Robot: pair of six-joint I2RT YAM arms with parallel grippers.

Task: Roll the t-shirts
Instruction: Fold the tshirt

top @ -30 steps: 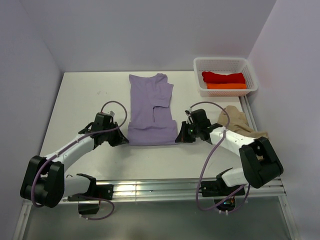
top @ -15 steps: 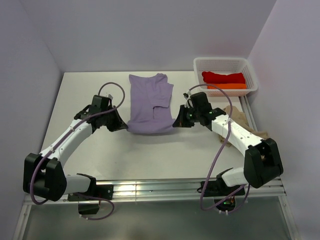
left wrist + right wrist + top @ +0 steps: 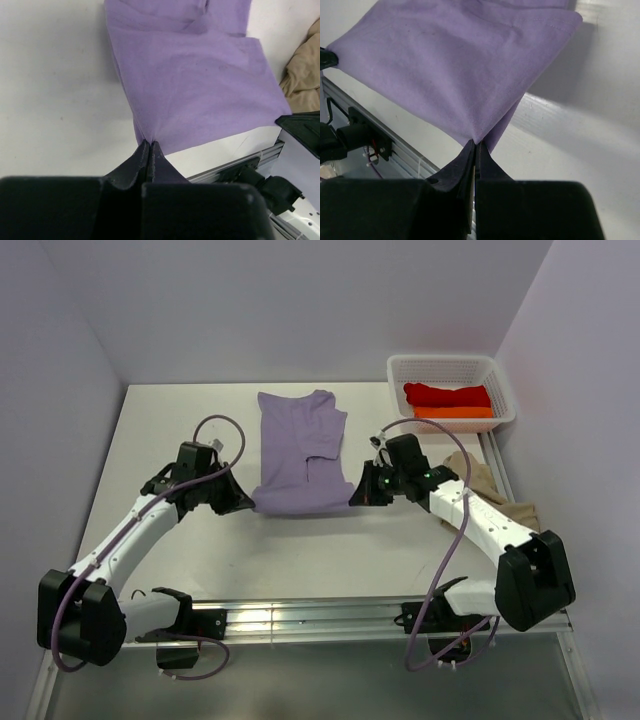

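Observation:
A lavender t-shirt (image 3: 300,445) lies lengthwise in the middle of the table, its near hem lifted and folded back. My left gripper (image 3: 250,504) is shut on the hem's left corner (image 3: 145,137). At the right corner (image 3: 479,139) my right gripper (image 3: 352,495) is shut on the same hem. A beige-tan t-shirt (image 3: 480,485) lies crumpled to the right, partly behind my right arm. Red (image 3: 447,394) and orange (image 3: 454,412) t-shirts sit rolled in the basket.
The white mesh basket (image 3: 398,390) stands at the far right corner. Purple walls close in the table at the back and on both sides. A metal rail (image 3: 320,615) runs along the near edge, by the arm bases.
Both grippers have carried the lavender shirt's near hem away from the near edge and up, folding the lower part over so the shirt looks shorter.

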